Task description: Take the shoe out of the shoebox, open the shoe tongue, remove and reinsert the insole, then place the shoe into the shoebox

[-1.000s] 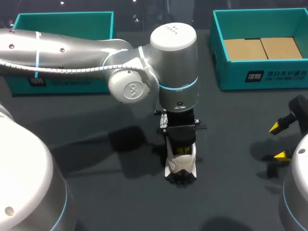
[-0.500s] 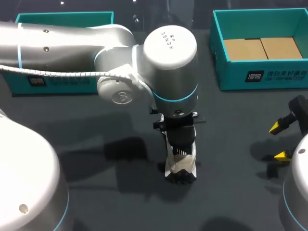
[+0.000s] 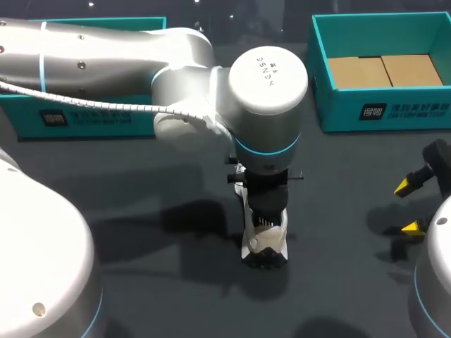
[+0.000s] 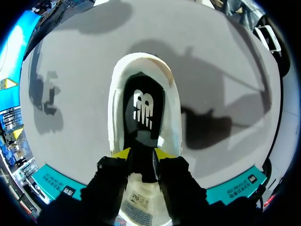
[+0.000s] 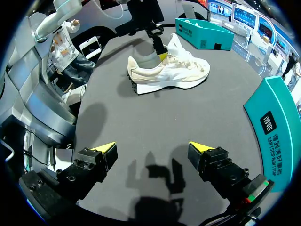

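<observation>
Shoe (image 3: 264, 243) is out of the shoebox (image 3: 384, 113), upright on its sole mid-table (image 3: 338, 282). Long axis runs near-far: heel near, toe far, the toe end hidden under the left arm (image 3: 106, 63) in the head view.

Left gripper (image 4: 141, 153) is down in the shoe opening. Fingers are close together and look clamped on the black insole (image 4: 143, 106) at its forward part. White tongue (image 4: 136, 202) sits under the gripper, on the toe side of the tips.

Right gripper (image 5: 153, 147) is at the right of the table, well apart from the shoe, fingers wide apart, nothing between them. Shoebox is far right, open side up.
</observation>
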